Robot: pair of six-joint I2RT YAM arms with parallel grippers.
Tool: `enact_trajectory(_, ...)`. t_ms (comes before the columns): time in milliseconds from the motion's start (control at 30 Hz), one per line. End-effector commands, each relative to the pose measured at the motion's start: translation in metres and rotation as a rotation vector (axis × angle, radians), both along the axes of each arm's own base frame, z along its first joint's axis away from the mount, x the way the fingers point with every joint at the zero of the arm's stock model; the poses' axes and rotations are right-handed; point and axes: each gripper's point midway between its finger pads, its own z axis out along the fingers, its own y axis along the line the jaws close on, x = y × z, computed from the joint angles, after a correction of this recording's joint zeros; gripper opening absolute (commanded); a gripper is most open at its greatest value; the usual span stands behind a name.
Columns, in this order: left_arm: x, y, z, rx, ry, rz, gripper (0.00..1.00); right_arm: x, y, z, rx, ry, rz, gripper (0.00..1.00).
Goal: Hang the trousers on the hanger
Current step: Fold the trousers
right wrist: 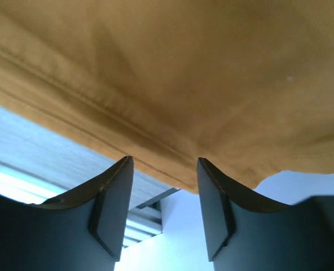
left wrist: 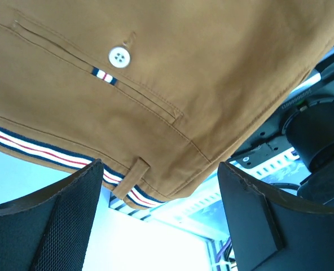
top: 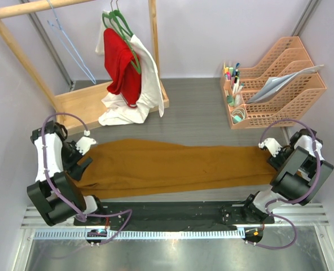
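The trousers [top: 172, 166] lie flat across the table [top: 212, 113], waistband at 9 o'clock, hems at 3 o'clock. On the left gripper [left wrist: 160, 168] the jaws stand wide apart, the waistband edge just beyond the tips. On the right gripper [right wrist: 164, 162] the jaws are apart, hem at the tips, not clamped.

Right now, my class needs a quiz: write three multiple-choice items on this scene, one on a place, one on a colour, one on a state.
1. Where is the hanger? A hanging from the wooden rail; B on the table; C on the trousers.
2. The trousers' button is: A black; B white; C red.
3. The trousers are: A bunched up; B hung up; C spread flat.
Key: A, it hangs there; B, seen in the left wrist view; C, they lie flat across the table.
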Motion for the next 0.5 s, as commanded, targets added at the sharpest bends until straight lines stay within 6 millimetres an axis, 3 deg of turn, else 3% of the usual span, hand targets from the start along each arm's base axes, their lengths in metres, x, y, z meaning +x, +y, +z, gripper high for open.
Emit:
enact_trajectory(0, -0.050, -0.014, 0.005, -0.049, 0.176, -0.072, 0.81, 0.022, -0.015, 0.007, -0.084, -0.102, 0.039, 0.52)
enact_trajectory(133, -0.058, -0.007, -0.007, -0.001, 0.170, -0.160, 0.82, 0.024, -0.017, 0.005, -0.094, -0.109, 0.051, 0.33)
enact_trajectory(267, -0.058, -0.006, -0.009, 0.000, 0.157, -0.226, 0.84, 0.025, -0.017, 0.008, -0.100, -0.115, 0.063, 0.05)
enact_trajectory(467, -0.066, -0.008, -0.006, -0.038, 0.213, -0.280, 0.84, 0.025, -0.015, 0.014, -0.090, -0.115, 0.069, 0.01)
